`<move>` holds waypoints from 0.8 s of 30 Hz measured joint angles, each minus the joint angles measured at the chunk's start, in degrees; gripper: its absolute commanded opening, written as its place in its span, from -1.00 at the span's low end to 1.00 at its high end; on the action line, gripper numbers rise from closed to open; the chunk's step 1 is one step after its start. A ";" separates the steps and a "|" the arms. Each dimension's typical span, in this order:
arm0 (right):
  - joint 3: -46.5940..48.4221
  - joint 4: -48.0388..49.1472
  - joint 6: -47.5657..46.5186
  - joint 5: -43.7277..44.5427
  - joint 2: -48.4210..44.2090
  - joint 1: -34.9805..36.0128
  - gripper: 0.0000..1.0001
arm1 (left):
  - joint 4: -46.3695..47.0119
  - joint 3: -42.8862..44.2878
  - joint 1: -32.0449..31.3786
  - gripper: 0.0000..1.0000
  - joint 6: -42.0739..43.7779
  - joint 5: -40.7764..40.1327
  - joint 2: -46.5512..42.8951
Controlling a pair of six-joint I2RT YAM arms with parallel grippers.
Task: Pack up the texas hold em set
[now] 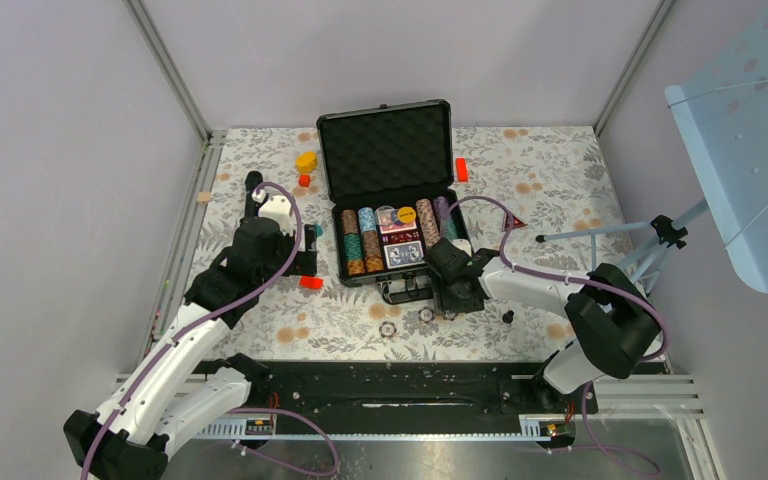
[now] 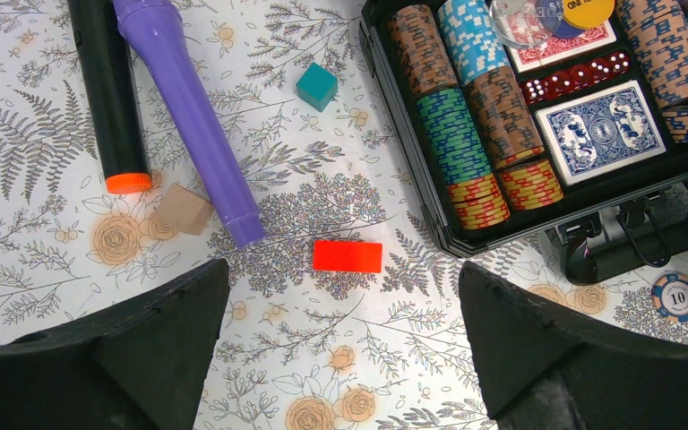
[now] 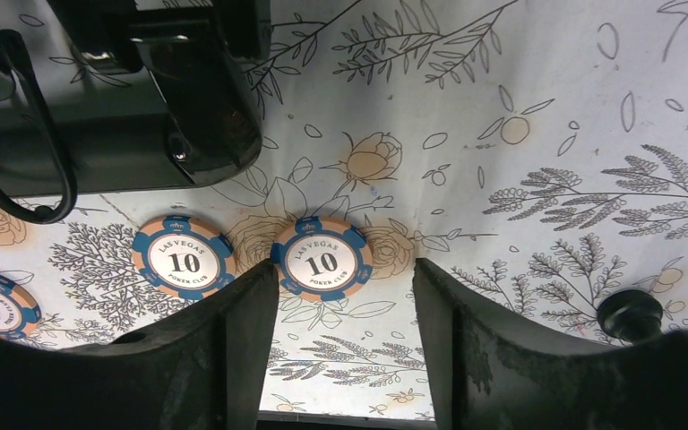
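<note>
Chip (image 3: 322, 259), loose: flat on counter (image 3: 546, 107), just in front of the open case (image 1: 385, 150). It lies between and just ahead of the right fingers (image 3: 215, 358), which are part-spread and empty. Second chip (image 3: 184, 262) close beside it. Left fingers (image 2: 143, 349) wide, empty, well apart from both; right side nearer.

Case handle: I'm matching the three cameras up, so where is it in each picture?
Top external: handle at centre, on the near edge of the open case.
Left wrist: handle at lower right.
Right wrist: handle at top left.
Shared landmark: loose chips lying beside it.
</note>
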 measured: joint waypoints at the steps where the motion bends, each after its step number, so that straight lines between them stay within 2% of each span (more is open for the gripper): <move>1: 0.00 0.15 -0.02 -0.15 0.17 0.00 0.19 | 0.00 0.00 0.00 0.98 0.00 0.00 0.00; 11: 0.57 0.33 -0.61 -0.52 1.55 0.00 -0.04 | 0.00 0.00 0.00 0.98 0.00 0.00 0.00; 24: 0.61 0.59 -0.61 -1.88 0.61 0.00 -0.06 | 0.00 0.00 0.00 0.98 0.00 0.00 0.00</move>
